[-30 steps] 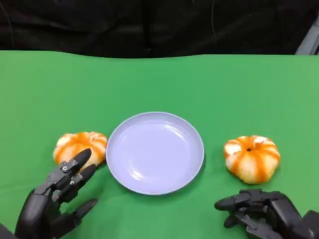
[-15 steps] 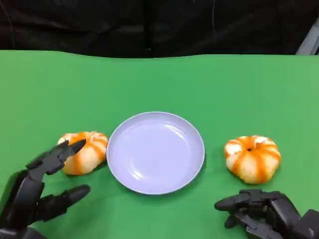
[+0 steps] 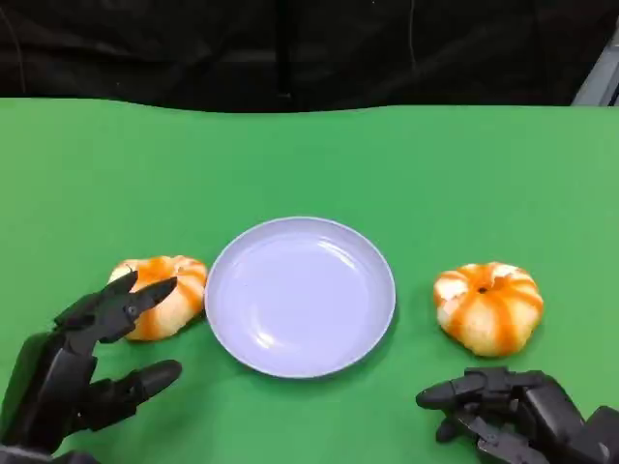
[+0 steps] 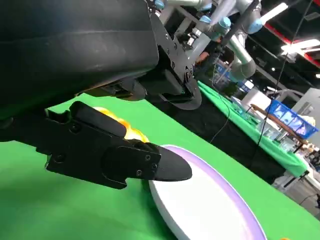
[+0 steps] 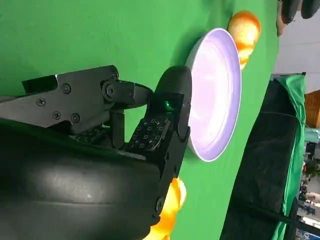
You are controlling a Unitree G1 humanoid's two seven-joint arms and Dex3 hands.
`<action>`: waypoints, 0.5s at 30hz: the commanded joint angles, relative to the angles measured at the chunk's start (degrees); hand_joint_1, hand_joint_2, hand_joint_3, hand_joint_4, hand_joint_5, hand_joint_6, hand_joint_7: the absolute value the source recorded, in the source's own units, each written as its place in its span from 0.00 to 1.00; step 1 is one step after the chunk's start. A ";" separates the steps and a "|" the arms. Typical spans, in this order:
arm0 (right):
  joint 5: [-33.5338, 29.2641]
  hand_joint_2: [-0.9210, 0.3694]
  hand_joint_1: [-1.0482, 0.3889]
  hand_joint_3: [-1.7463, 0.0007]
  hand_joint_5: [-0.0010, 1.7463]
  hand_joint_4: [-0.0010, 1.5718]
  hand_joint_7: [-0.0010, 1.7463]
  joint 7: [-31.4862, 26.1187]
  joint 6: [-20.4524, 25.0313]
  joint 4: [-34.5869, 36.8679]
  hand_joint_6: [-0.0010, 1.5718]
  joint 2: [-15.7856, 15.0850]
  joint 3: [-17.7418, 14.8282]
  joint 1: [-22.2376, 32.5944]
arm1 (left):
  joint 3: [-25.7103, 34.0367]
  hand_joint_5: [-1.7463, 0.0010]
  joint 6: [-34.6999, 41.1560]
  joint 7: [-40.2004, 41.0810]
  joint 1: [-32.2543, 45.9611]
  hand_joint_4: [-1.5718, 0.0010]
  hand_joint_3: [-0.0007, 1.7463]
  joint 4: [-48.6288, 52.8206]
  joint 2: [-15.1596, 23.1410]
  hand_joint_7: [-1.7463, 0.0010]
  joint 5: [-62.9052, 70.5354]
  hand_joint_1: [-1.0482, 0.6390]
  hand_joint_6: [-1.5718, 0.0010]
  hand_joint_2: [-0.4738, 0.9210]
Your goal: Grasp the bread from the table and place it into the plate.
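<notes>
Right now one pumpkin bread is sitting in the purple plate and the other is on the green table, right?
Not quite. The plate holds nothing. Both breads sit on the green table, the left bread and the right bread on either side of it, as the head view shows.

A green counter [image 3: 309,155] runs back to a black curtain [image 3: 290,48] along its far edge. Beyond the counter, the left wrist view takes in other robot arms [image 4: 225,25], a second green table [image 4: 260,140] and a blue bin [image 4: 290,117] under ceiling lights.
</notes>
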 commanded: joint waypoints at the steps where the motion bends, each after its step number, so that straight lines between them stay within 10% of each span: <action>1: 1.02 0.00 0.70 0.76 0.68 0.50 0.13 0.37 -0.65 0.15 0.73 -0.83 -0.84 0.19 | -1.26 0.99 1.20 2.33 -0.66 0.72 0.15 -0.03 2.18 0.98 0.26 0.23 0.60 1.00; 15: 0.99 0.00 0.70 0.76 0.68 0.49 0.14 0.51 -0.66 0.16 0.73 -0.77 -0.96 0.18 | -3.60 1.00 1.70 4.13 -0.86 0.71 0.15 0.11 3.10 0.99 -0.49 0.23 0.59 1.00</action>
